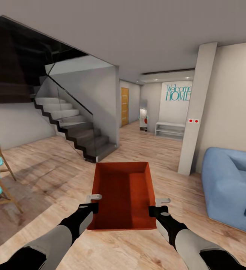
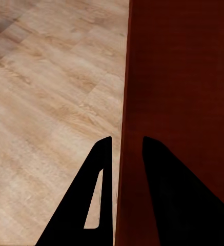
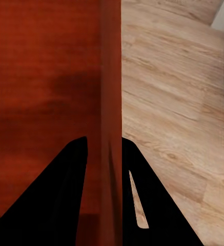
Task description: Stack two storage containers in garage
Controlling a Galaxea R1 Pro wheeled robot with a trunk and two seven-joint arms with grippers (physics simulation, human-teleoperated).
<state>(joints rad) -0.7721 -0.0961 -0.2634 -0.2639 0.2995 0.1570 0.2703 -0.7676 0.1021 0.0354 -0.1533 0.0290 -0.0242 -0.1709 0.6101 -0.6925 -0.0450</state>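
Bin carried over the wood floor, both grippers pinching its side walls.
Left gripper and right gripper should squeeze evenly, keeping it level.

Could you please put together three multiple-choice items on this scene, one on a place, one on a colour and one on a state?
1. Where is the storage container?
A. On the blue sofa
B. Between the two grippers, in front of the robot
C. On the stairs

2. What colour is the sofa?
A. Blue
B. Green
C. Black

3. How does the left gripper stand to the container's wall?
A. Apart from it
C. Resting open on the floor
B. Its fingers straddle the wall

Key: 1 B, the head view shows the left gripper and the right gripper at its two long sides. 2 A, it is pale blue. 3 B, one finger shows on each side of the wall.
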